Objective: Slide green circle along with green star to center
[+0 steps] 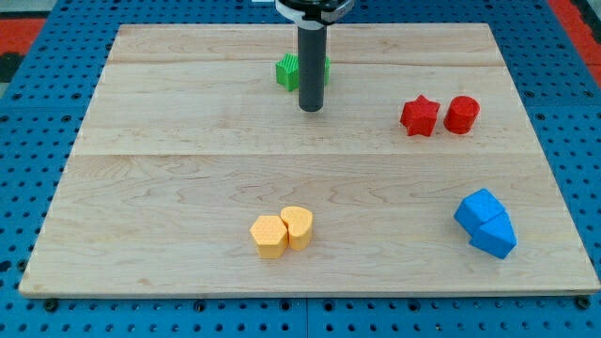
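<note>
A green block (pixel 287 71) sits near the view's top centre of the wooden board (pixel 188 141), mostly hidden behind the rod. Its left part looks like a star; a bit of green (pixel 327 68) also shows on the rod's right side. I cannot make out a separate green circle. My tip (pixel 311 107) rests on the board just below the green block, touching or very close to it.
A red star (pixel 420 115) and a red circle (pixel 461 114) sit at the right. Two yellow blocks (pixel 282 231) sit together at the bottom centre. Two blue blocks (pixel 485 222) sit at the bottom right.
</note>
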Tool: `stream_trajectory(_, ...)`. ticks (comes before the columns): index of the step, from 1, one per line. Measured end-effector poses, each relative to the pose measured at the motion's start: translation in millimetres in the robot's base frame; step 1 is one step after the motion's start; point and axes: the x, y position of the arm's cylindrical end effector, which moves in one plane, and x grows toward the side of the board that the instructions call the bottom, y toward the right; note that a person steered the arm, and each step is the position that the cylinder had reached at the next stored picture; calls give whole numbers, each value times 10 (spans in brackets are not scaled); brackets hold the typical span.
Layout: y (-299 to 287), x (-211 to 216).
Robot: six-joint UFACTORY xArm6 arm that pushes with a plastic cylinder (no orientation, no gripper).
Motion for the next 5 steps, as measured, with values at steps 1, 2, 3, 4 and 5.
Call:
stream_trajectory(1,165,-210)
stream_trajectory(2,888,-444)
stream_trajectory(3,917,-945)
stream_trajectory(4,107,-712)
stream_trajectory(5,-893,-461)
